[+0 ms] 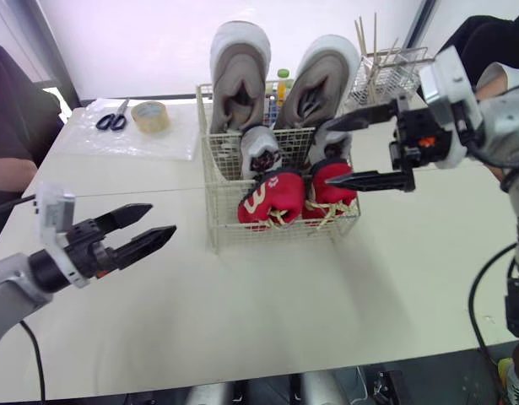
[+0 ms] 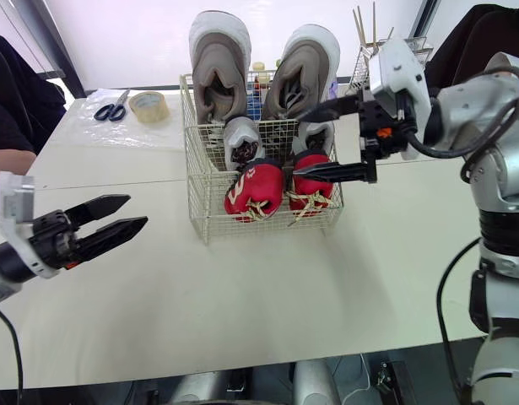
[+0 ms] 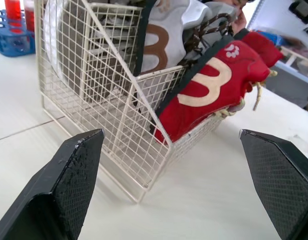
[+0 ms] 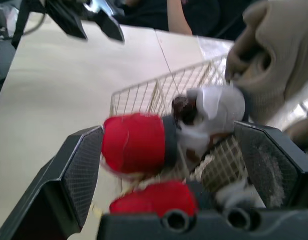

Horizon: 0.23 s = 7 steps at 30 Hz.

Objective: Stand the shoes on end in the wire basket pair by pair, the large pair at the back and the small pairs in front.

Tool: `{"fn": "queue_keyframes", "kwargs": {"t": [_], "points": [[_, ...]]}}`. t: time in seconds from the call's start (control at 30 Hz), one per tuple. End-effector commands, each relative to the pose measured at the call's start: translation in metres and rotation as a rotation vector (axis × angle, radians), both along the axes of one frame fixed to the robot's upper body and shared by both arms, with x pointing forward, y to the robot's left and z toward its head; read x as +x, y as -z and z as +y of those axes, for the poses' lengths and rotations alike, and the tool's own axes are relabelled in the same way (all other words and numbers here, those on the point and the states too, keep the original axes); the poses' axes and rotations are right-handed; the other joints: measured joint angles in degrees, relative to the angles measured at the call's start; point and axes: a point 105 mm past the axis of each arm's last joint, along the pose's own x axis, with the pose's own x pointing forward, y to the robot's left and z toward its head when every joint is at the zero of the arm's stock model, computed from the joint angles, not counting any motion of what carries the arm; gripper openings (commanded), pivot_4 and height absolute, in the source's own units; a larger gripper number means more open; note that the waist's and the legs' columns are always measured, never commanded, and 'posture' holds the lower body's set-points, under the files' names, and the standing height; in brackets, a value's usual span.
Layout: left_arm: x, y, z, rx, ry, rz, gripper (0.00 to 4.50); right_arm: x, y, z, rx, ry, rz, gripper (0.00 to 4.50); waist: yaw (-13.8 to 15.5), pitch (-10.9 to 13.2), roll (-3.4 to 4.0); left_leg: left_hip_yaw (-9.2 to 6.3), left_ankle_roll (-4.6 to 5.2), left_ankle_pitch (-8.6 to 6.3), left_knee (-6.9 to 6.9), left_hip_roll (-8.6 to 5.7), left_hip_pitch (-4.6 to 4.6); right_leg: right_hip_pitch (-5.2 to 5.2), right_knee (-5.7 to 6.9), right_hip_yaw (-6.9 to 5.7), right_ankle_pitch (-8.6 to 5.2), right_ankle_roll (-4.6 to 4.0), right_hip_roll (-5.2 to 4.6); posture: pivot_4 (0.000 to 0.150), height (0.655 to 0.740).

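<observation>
my right gripper [image 1: 327, 153] is spread wide at the right side of the wire basket [image 1: 210, 173], one finger up by the small grey pair [image 1: 261, 150], the other beside the red pair [image 1: 272, 196], gripping nothing. my left gripper [image 1: 161, 219] hangs open over the table [image 1: 267, 312], left of the basket's front. in the basket the large grey pair [image 1: 239, 67] stands at the back, long axes upright, uppers facing me. the small grey pair is in the middle. the red pair leans forward against the front wire.
</observation>
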Motion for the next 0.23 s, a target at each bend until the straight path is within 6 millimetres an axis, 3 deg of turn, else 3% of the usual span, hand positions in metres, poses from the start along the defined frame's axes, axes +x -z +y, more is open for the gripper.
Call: {"fn": "queue_keyframes", "kwargs": {"t": [0.03, 0.23], "points": [[-0.014, -0.019, 0.008, 0.064, -0.028, -0.059, 4.48, -0.007, -0.010, -0.033, -0.031, 0.130, -0.027, 4.50, 0.09, 0.02, -0.01, 0.00, 0.00, 0.00, -0.02, 0.01, -0.02, 0.00, -0.02, 0.00, 0.00, 0.00, 0.00, 0.150, 0.7400], [-0.021, -0.020, 0.014, 0.103, -0.022, -0.046, 4.48, -0.013, 0.012, -0.068, -0.124, 0.239, 0.065, 4.50, -0.09, 0.02, 0.02, 0.06, -0.01, 0.01, -0.22, 0.02, 0.01, 0.12, -0.08, 0.02, -0.04, -0.06, -0.02, 0.150, 0.7400]]}}
